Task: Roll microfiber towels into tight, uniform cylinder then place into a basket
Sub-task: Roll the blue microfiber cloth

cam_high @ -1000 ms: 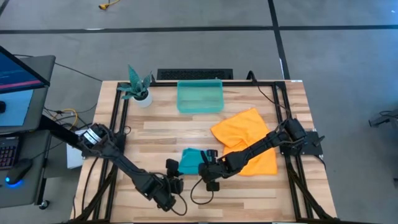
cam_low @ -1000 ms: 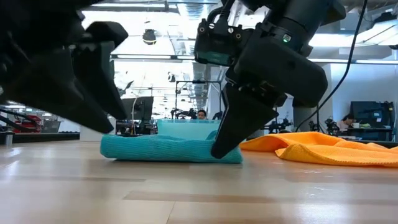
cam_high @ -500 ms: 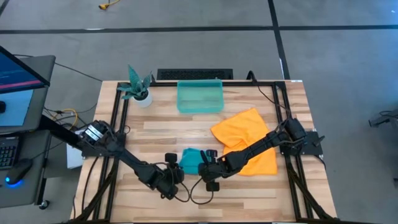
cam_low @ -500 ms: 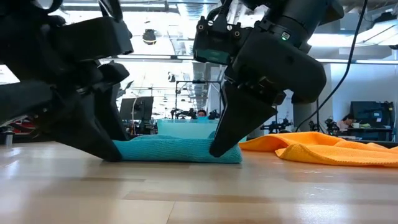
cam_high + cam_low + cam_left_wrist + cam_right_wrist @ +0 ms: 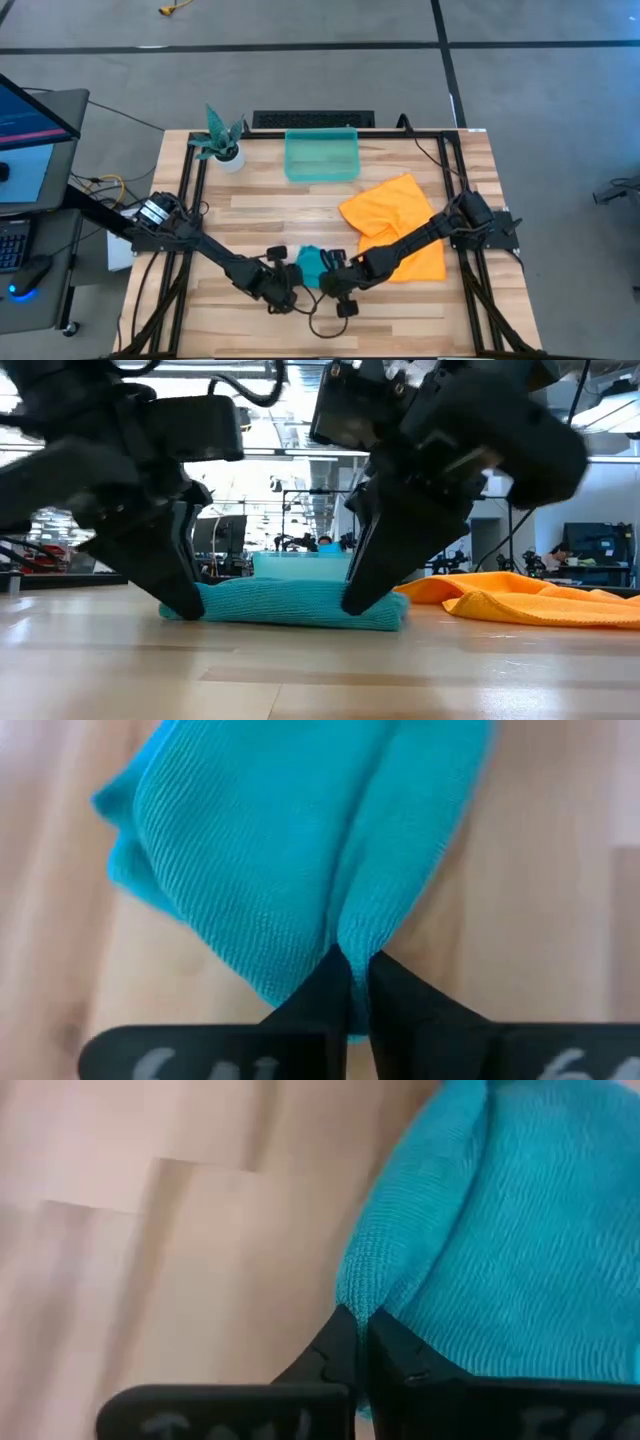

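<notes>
Teal towel point(image 5: 311, 266) lies bunched near the front of the table point(image 5: 260, 210), not yet a neat roll. The left gripper point(image 5: 287, 287) pinches one end and the right gripper point(image 5: 330, 280) pinches the other. Both hold only a small bit of cloth, so it could slip out if they pull. If they move unevenly, the roll could go loose or crooked. The orange towel point(image 5: 395, 220) waits beside it, and the basket point(image 5: 321, 155) stands at the back.
</notes>
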You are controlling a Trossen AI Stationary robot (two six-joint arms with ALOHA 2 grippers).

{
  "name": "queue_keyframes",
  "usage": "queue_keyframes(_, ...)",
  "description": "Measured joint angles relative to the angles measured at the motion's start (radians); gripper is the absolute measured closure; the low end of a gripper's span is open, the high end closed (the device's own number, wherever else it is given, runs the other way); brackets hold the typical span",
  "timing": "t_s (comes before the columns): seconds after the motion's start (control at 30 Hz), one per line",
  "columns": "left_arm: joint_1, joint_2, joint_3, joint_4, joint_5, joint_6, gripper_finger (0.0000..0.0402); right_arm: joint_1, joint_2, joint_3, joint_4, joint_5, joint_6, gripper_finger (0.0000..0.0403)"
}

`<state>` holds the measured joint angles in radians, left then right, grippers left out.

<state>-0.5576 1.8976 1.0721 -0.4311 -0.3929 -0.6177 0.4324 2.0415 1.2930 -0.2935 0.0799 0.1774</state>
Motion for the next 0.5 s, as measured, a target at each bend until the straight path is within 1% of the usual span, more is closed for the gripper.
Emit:
queue_keyframes(0.13, -0.003, 0.002, 0.063, -0.111, 0.124, -0.086, 0.0381, 0.015, 0.000, 0.001, 0.036, -0.040, -0.035, 0.0377)
queue_keyframes(0.27, -0.010, 0.003, 0.118, -0.162, 0.235, -0.168, 0.0388, 0.033, 0.000, 0.015, 0.052, -0.082, -0.074, 0.0383)
queue_keyframes(0.37, -0.017, 0.003, 0.152, -0.186, 0.301, -0.239, 0.0394, 0.043, -0.001, 0.038, 0.049, -0.096, -0.079, 0.0382)
queue_keyframes(0.5, -0.014, 0.003, 0.185, -0.235, 0.363, -0.308, 0.0391, 0.049, -0.002, 0.052, 0.041, -0.094, -0.073, 0.0376)
